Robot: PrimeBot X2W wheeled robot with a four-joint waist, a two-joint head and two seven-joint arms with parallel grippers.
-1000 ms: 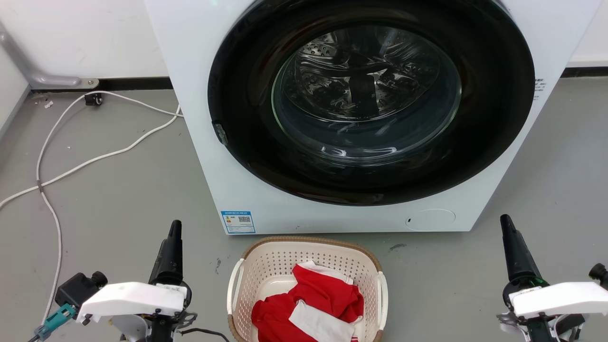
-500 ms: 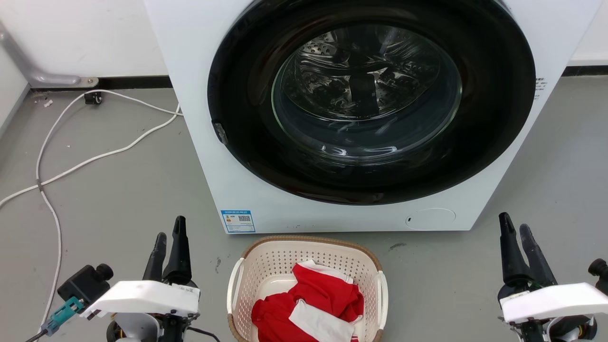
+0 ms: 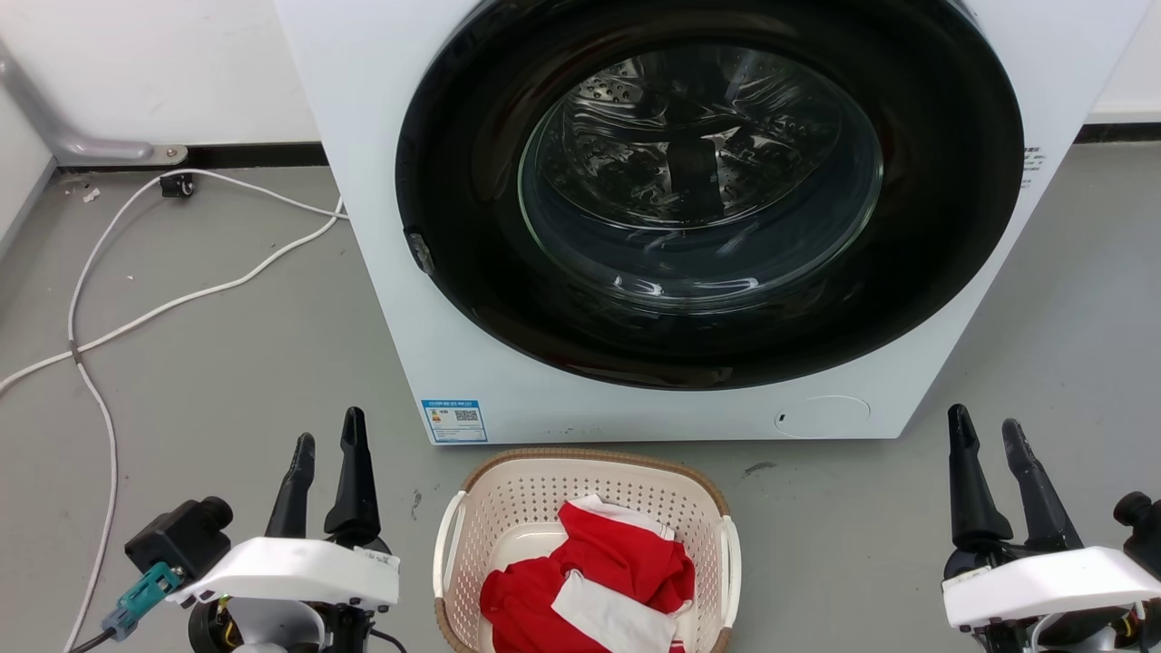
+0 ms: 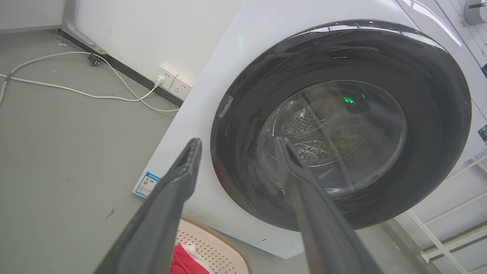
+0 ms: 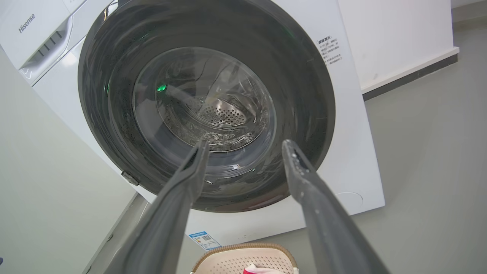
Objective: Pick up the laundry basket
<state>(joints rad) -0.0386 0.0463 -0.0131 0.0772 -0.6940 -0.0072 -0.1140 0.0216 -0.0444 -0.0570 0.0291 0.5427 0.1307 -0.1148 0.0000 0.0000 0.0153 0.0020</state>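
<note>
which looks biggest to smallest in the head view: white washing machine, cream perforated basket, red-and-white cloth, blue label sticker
1. white washing machine
2. cream perforated plastic laundry basket
3. red-and-white cloth
4. blue label sticker
Basket and cloth are cropped below; order holds.

Quick count: one washing machine (image 3: 381,227) at 12 o'clock and one laundry basket (image 3: 544,508) at 6 with two white handles (image 3: 444,544). There are two grippers, left gripper (image 3: 328,428) at 7 and right gripper (image 3: 984,420) at 5, two fingers each. One blue sticker (image 3: 454,423). White cables (image 3: 209,292) at 9, can't tell how many.
</note>
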